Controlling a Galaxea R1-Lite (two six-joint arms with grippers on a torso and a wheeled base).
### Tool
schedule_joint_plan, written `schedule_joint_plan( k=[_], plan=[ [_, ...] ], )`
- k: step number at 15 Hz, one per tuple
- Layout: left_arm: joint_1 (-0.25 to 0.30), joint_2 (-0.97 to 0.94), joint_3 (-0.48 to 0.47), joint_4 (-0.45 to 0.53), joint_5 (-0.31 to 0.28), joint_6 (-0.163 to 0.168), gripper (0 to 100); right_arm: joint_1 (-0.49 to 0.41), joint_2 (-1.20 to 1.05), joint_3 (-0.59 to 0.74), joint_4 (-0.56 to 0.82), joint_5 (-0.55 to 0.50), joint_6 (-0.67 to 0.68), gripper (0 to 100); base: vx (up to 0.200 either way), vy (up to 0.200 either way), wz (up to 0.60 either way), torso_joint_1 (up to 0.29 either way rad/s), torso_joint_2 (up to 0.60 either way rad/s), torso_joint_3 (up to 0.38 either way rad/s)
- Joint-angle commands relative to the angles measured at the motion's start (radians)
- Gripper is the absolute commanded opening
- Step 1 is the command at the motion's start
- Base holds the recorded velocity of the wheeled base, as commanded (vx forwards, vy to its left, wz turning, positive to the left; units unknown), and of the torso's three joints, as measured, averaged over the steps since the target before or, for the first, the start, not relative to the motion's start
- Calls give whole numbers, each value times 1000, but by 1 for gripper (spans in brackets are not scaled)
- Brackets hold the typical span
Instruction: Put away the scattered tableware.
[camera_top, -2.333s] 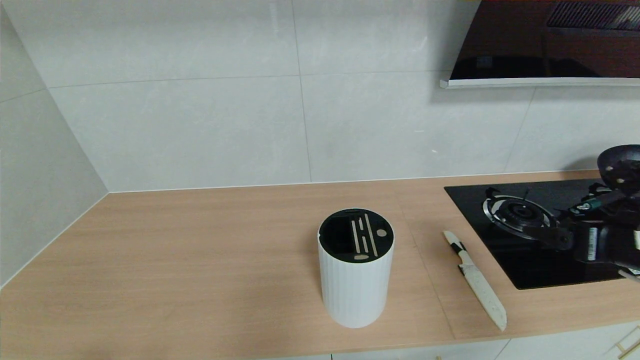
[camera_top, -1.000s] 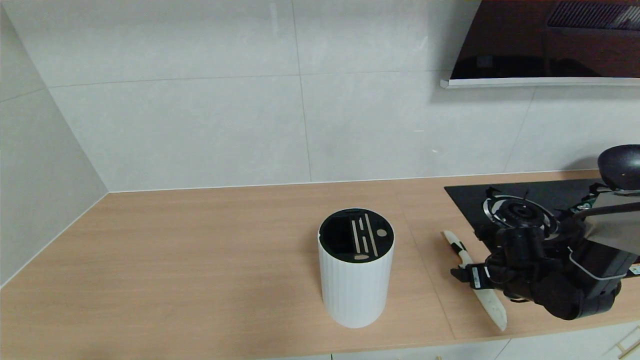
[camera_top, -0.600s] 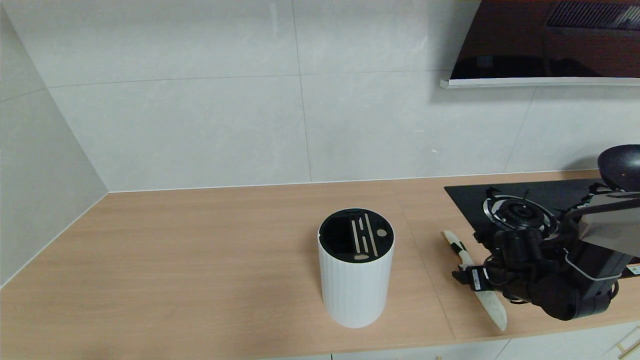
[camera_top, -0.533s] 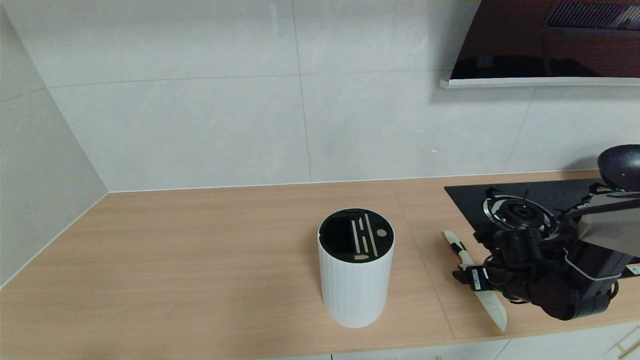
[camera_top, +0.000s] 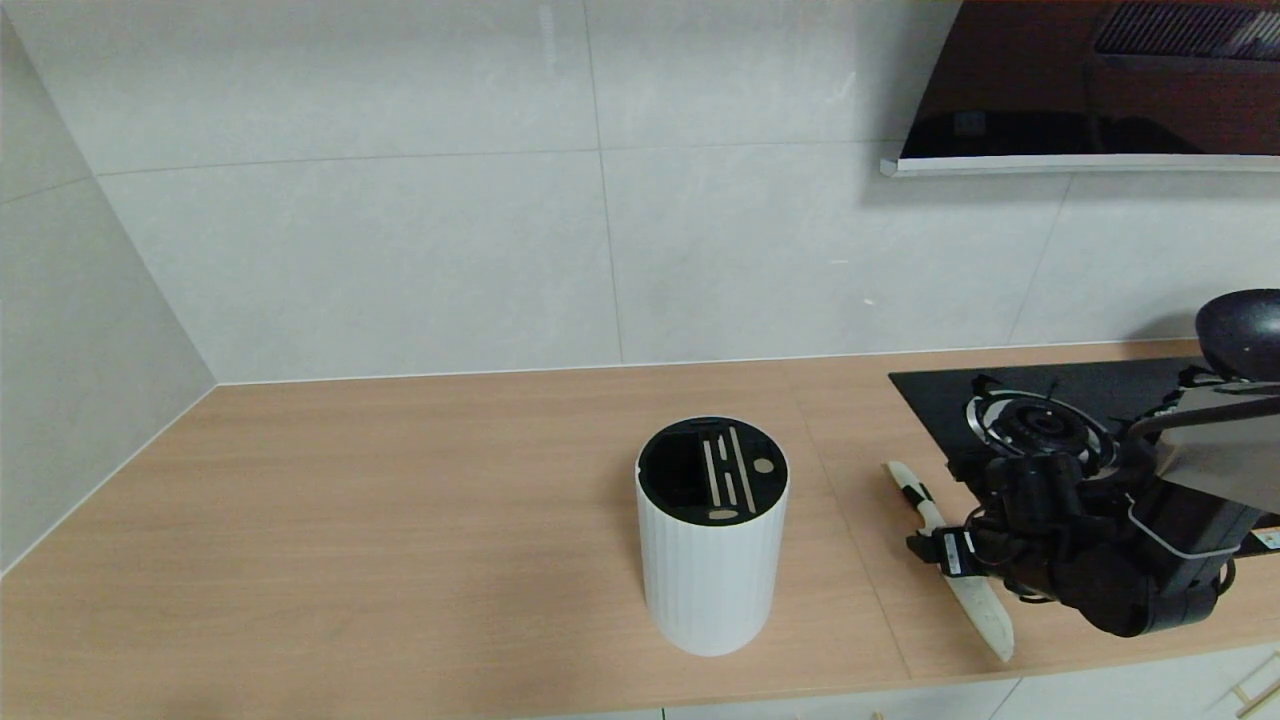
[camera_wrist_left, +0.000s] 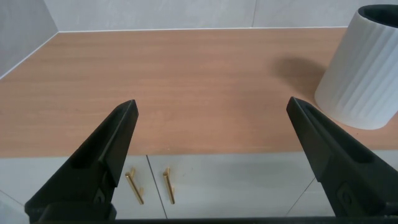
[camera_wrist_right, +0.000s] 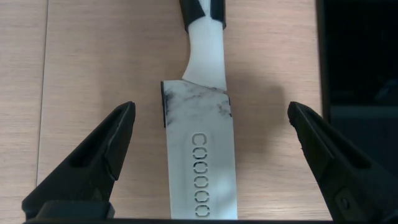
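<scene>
A white ribbed knife holder (camera_top: 711, 560) with a black slotted top stands mid-counter; its wall also shows in the left wrist view (camera_wrist_left: 365, 68). A white knife (camera_top: 975, 610) with a black-banded handle lies flat on the counter to its right, blade toward the front edge. My right gripper (camera_top: 950, 553) hovers over the knife's middle, open. In the right wrist view the speckled blade (camera_wrist_right: 198, 155) lies between the two fingers of the right gripper (camera_wrist_right: 211, 112), not touched. My left gripper (camera_wrist_left: 211, 106) stands open with nothing in it, low by the counter's front edge, left of the holder.
A black gas hob (camera_top: 1040, 430) sits right of the knife, with a dark pan (camera_top: 1240, 330) at the far right and a range hood (camera_top: 1090, 90) above. The wooden counter (camera_top: 400, 520) stretches left to the tiled corner. Cabinet handles (camera_wrist_left: 168, 185) show below the edge.
The right arm came from above the hob, leftward and down over the knife. In the last second it has barely shifted. Knife and holder have not moved.
</scene>
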Motion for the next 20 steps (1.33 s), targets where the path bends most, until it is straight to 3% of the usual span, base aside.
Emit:
schedule_joint_plan(
  k=[1,11,12,20],
  plan=[
    [0,0,0,0,1,0,100,5,-2,-2,0,1,1,100,0,0,0,0,0,0],
    [0,0,0,0,1,0,100,11,38,-14,-2,9,4,100,0,0,0,0,0,0],
    [0,0,0,0,1,0,100,11,44,-19,0,9,4,0,0,0,0,0,0,0],
    [0,0,0,0,1,0,100,12,42,-20,-3,1,3,0,0,0,0,0,0,0]
  ],
)
